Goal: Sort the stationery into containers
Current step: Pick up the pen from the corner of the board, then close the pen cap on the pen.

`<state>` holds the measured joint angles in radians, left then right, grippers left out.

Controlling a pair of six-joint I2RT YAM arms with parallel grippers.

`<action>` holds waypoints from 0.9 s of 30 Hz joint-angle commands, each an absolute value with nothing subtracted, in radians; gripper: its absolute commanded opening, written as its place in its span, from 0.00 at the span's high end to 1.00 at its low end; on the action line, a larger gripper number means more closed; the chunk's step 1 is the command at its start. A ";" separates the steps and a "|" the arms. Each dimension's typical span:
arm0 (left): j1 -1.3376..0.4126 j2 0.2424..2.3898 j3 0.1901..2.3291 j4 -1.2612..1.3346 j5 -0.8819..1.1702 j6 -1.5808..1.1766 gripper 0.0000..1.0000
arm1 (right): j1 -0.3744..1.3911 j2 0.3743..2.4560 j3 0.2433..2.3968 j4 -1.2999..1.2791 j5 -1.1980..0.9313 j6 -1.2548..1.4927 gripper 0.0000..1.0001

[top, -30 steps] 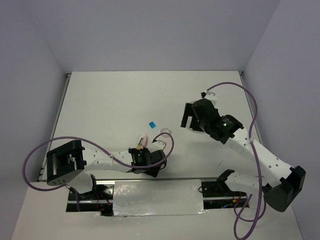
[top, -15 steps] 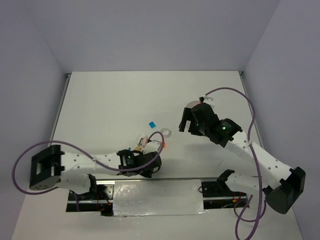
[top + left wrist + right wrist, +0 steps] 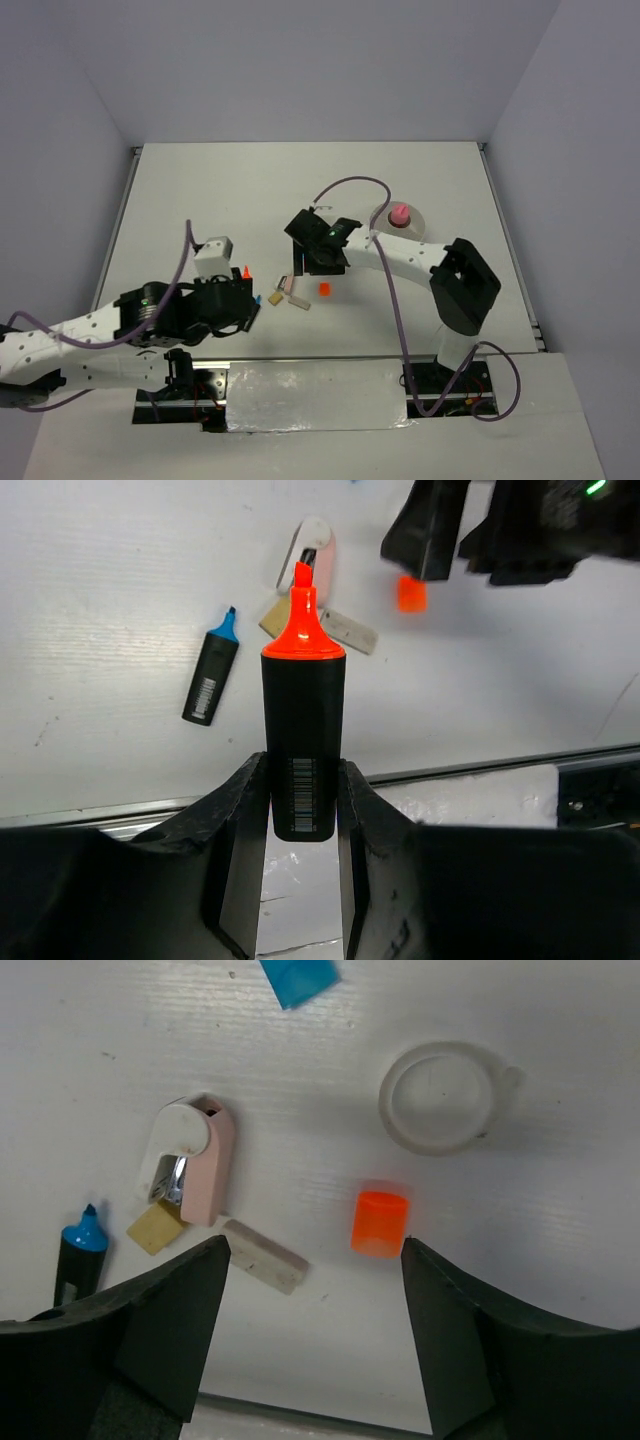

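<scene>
**Orange marker's in hand, the small stuff is the fiddly part**

The left hand (image 3: 303,775) is clamped on the orange-tipped marker (image 3: 303,710). It grips low on the black barrel, with the tip pointing away over the tabletop (image 3: 120,560). The marker looks like hard, light, stiff plastic with smooth sides. I'd guess it could pivot in the grip on a fast swing, so higher on the barrel would be the safer hold.

The right hand (image 3: 312,1280) is spread wide with nothing in it, hanging right over the loose pile.

- **Tape ring (image 3: 440,1095):** thin and lying flat, so probably easiest pinched across the rim with one finger inside the hole.
- **Orange cap (image 3: 381,1223):** a short, slick stub that looks likely to squirt out of a sloppy pinch.
- **Pink-and-white piece (image 3: 195,1160):** chunky enough to grab across its flat sides.
- **Tan square (image 3: 155,1228):** sits right against the pink-and-white piece.
- **Tan strip (image 3: 263,1255):** just beside the square and very low, so hard to get fingers around.
- **Small blue piece (image 3: 297,980):** lies apart at the far side.
- **Blue-tipped marker (image 3: 211,670):** lies flat to the left of the pile, near the left hand.

The round white tub (image 3: 378,216) sits far right of the pile, with the pink cylinder (image 3: 399,213) in it. The right arm lies between the left hand and the tub, so I reckon that's the main obstacle for dropping the marker in.
</scene>
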<state>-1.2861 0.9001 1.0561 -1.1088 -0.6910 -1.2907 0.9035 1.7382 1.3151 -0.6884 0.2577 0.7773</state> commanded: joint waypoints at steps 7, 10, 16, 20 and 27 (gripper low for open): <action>-1.285 0.792 1.112 -1.210 -0.776 -1.284 1.00 | 0.919 1.816 1.287 -0.680 0.290 0.839 0.29; -1.285 0.793 1.095 -1.201 -0.761 -1.257 1.00 | 0.917 1.807 1.241 -0.647 0.282 0.830 0.30; -1.285 0.814 1.080 -1.117 -0.726 -1.203 1.00 | 0.914 1.835 1.178 -0.603 0.265 0.821 0.35; -1.285 0.836 1.088 -1.086 -0.713 -1.172 1.00 | 0.914 1.848 1.155 -0.575 0.253 0.813 0.42; -1.285 0.828 1.068 -1.054 -0.695 -1.144 1.00 | 0.907 1.865 1.155 -0.532 0.247 0.784 0.44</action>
